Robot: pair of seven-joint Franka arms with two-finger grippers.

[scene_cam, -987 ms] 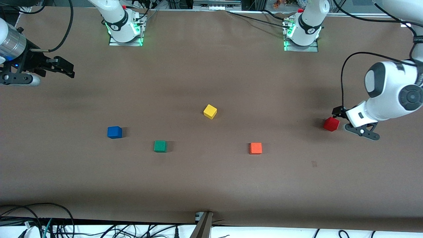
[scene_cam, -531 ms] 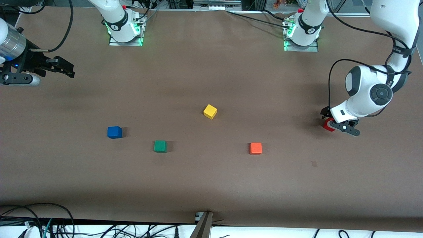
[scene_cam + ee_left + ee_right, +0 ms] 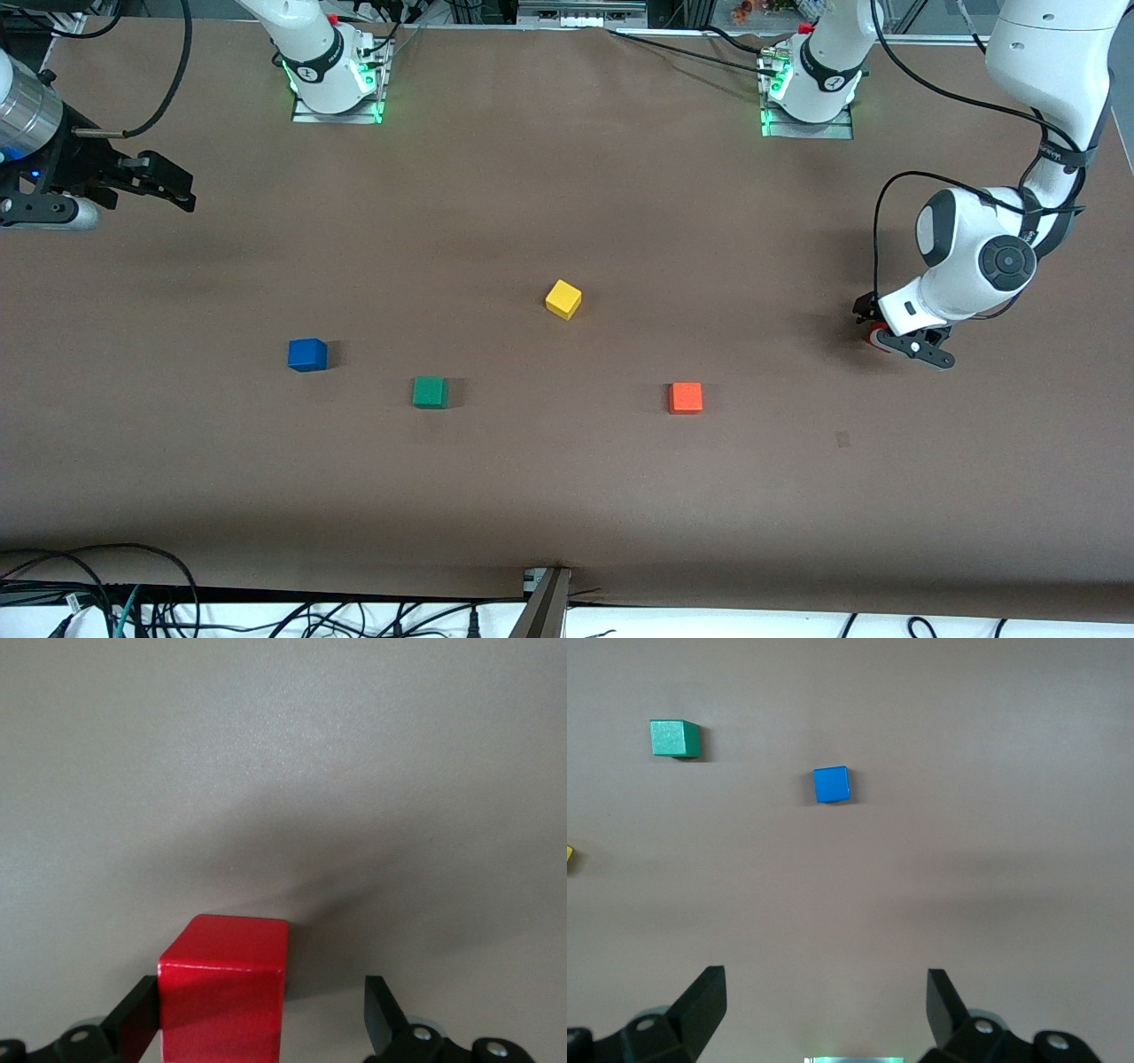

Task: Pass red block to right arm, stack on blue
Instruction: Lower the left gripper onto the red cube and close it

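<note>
At the right edge of the front frame, a little below mid-height, the left gripper (image 3: 899, 339) is lowered to the brown table covering (image 3: 567, 496), with the small bright-red cube (image 3: 875, 337) mostly hidden beneath it and only a sliver of red showing. In the left wrist frame that red cube (image 3: 223, 988) is seen at the lower centre, resting on the table between the spread black fingers (image 3: 383, 1014); it sits close against one finger, with a clear gap left to the other, so the block is bracketed but not yet pinched. The relation that matters is judged to be this offset: the cube lies within the open jaws but off-centre, so closing is likely to nudge it sideways before both pads bear on it. The cube's faces appear roughly square to the fingers, and being a cube it has no long axis to align with. The left arm is plainly the nearer one to the red cube. The right gripper (image 3: 168, 189) is held in the air at the upper left of the front frame, its slim black fingers likewise spread and empty, and that arm is waiting. The small blue cube (image 3: 307, 354) lies at the centre left of the front frame, well apart from the red one, and is seen in the right wrist frame (image 3: 831, 784) above the middle.
</note>
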